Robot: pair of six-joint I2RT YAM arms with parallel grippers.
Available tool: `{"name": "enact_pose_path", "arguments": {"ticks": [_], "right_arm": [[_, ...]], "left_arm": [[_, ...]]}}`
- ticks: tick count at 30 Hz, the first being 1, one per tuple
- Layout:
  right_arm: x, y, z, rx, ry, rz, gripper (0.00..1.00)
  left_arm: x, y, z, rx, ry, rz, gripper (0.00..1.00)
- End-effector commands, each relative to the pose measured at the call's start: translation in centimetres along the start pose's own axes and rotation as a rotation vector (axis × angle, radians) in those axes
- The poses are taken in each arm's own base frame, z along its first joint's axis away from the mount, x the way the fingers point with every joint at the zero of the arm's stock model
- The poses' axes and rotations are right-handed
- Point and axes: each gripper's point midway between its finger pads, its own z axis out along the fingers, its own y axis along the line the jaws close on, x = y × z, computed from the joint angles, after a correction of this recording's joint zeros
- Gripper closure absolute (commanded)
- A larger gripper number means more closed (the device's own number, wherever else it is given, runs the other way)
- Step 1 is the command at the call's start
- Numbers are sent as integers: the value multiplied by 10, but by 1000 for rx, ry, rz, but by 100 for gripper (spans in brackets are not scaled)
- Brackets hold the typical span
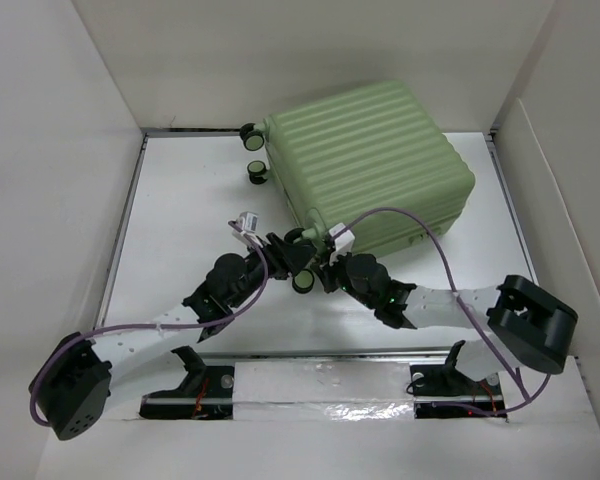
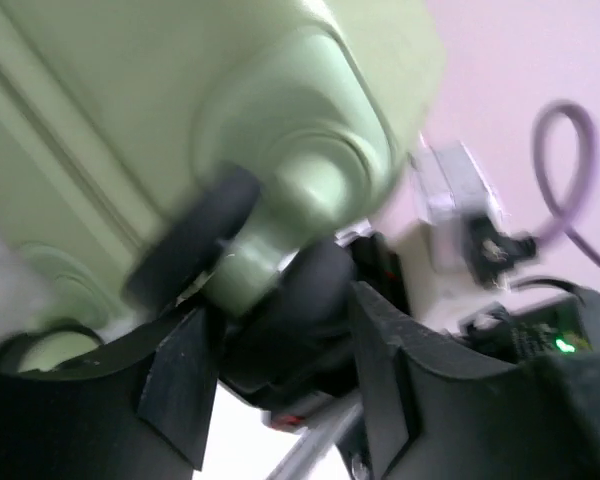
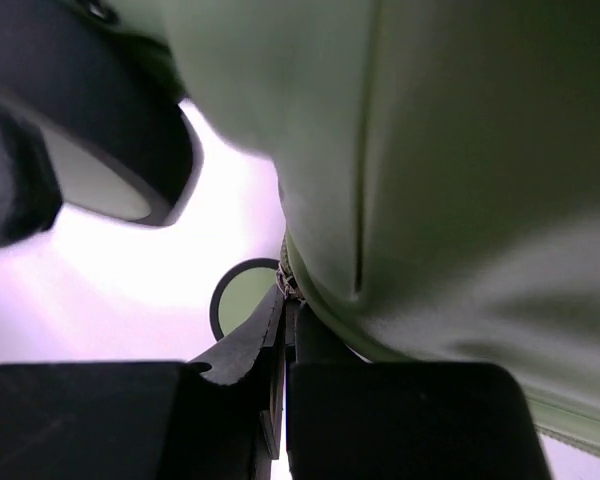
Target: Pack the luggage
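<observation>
The luggage (image 1: 375, 160), a pale green ribbed suitcase, lies closed at the back of the table. Both grippers meet at its near left corner. My left gripper (image 1: 292, 258) has its jaws either side of a black caster wheel (image 2: 305, 305) under the green wheel mount (image 2: 280, 225), and the wheel fills the gap between them. My right gripper (image 1: 325, 268) is shut at the suitcase seam. Its jaws (image 3: 285, 300) pinch the zipper pull (image 3: 292, 283) under the green shell (image 3: 430, 150).
Two more wheels (image 1: 252, 150) stick out at the suitcase's far left corner. White walls box in the table (image 1: 200, 200) on the left, right and back. The right arm's purple cable (image 1: 420, 225) arches over the suitcase's near edge.
</observation>
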Motion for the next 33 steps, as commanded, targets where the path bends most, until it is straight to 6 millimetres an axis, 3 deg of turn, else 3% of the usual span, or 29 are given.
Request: {"name": "enact_pose_path", "arguments": {"ticks": [1, 3, 4, 5, 6, 7, 8, 9, 10, 11, 13, 14, 15, 16, 17, 18, 19, 20, 21, 23, 25, 26, 27, 28, 29, 30, 32, 33], "right_arm": [[-78, 90, 2, -322, -277, 94, 100], [-83, 92, -7, -331, -314, 125, 100], [-71, 84, -14, -304, -303, 137, 100], [-67, 78, -20, -283, -299, 152, 100], [-80, 72, -35, -275, -339, 167, 100], [-77, 62, -43, -235, -339, 179, 100], [-55, 50, -49, -197, -279, 167, 100], [-53, 46, -56, -183, -274, 169, 100], [-66, 38, -69, -156, -313, 183, 100], [-48, 29, -73, -123, -248, 163, 100], [-55, 18, -89, -89, -274, 174, 100], [-49, 14, -93, -77, -258, 172, 100], [-42, 10, -97, -72, -251, 171, 100], [-40, 9, -100, -73, -248, 173, 100], [-40, 9, -104, -83, -252, 177, 100], [-33, 9, -105, -86, -230, 171, 100], [-32, 9, -106, -90, -227, 170, 100], [-28, 9, -106, -88, -215, 170, 100], [-27, 9, -106, -89, -212, 170, 100], [-23, 9, -105, -89, -203, 169, 100], [-22, 8, -104, -86, -199, 163, 100], [-24, 9, -104, -89, -206, 159, 100], [-25, 10, -104, -94, -206, 151, 100], [-25, 9, -103, -98, -202, 145, 100], [-27, 11, -102, -101, -201, 137, 100], [-26, 12, -102, -106, -197, 133, 100], [-26, 16, -101, -125, -189, 125, 100], [-28, 14, -100, -121, -195, 126, 100]], "left_arm": [[-36, -86, -19, 301, -76, -69, 100], [-30, -82, -16, 298, -56, -92, 100], [-24, -86, -15, 312, -37, -98, 100], [-18, -97, -15, 349, -22, -105, 100], [-11, -101, -7, 347, -2, -106, 100], [-8, -108, -3, 365, -1, -107, 100], [-4, -115, 1, 382, 10, -106, 100], [8, -126, 9, 403, 40, -109, 100], [12, -133, 13, 417, 53, -112, 100], [11, -138, 18, 432, 50, -112, 100], [16, -145, 28, 440, 67, -116, 100], [14, -146, 29, 441, 57, -104, 100], [10, -147, 26, 440, 43, -86, 92], [5, -145, 25, 423, 26, -66, 77], [11, -130, 27, 349, 42, 1, 45], [0, -116, 25, 251, 16, 62, 24], [-17, -124, 19, 258, -39, 51, 24], [-13, -105, 15, 173, -19, 115, 13], [-36, -110, 1, 157, -81, 125, 10], [-77, -74, -9, -38, -212, 149, 6], [-130, -73, -27, -80, -355, 142, 8], [-148, -71, -30, -93, -399, 152, 11], [-184, -63, -33, -134, -482, 156, 15], [-199, -61, -30, -145, -505, 179, 21], [-210, -60, -24, -146, -493, 213, 31], [-247, -43, -13, -210, -524, 229, 33], [-254, -31, 12, -185, -375, 292, 44], [-268, -23, 33, -179, -330, 328, 46]]}}
